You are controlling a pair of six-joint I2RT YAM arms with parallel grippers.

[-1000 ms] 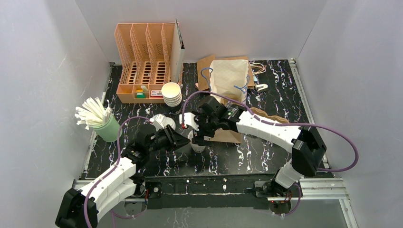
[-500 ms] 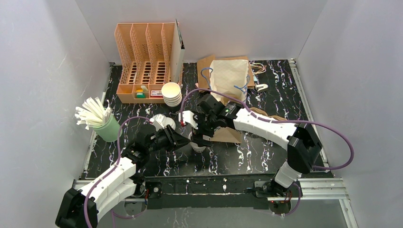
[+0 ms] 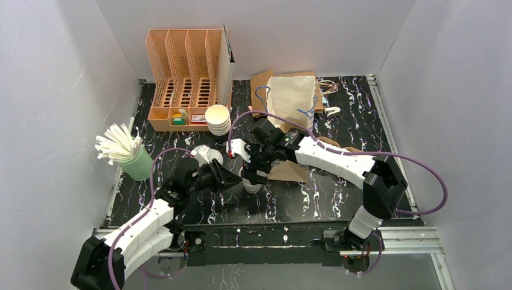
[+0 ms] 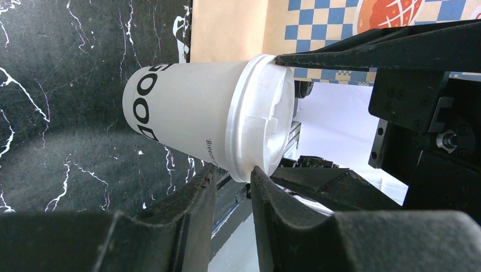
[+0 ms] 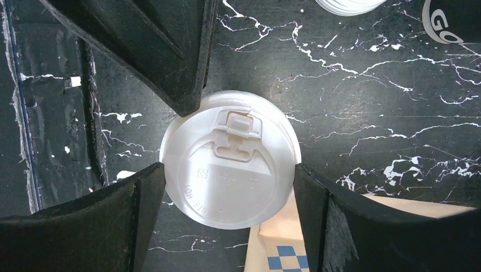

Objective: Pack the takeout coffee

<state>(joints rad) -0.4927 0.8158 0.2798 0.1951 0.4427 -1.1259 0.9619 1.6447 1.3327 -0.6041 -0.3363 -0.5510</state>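
Lidded cup (image 5: 230, 170) upright btwn R tool (image 5: 228, 190) fingers (image 5: 102, 226)

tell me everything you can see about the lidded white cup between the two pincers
Small white paper cup, bold black GOOD lettering plus finer print, capped with a white plastic lid that has a moulded sip tab. It stands upright on the black marbled table. The right pincer straddles the lid from above, jaws open, close to its rim on both sides. The left pincer is at its side, tips at the lid's rim.
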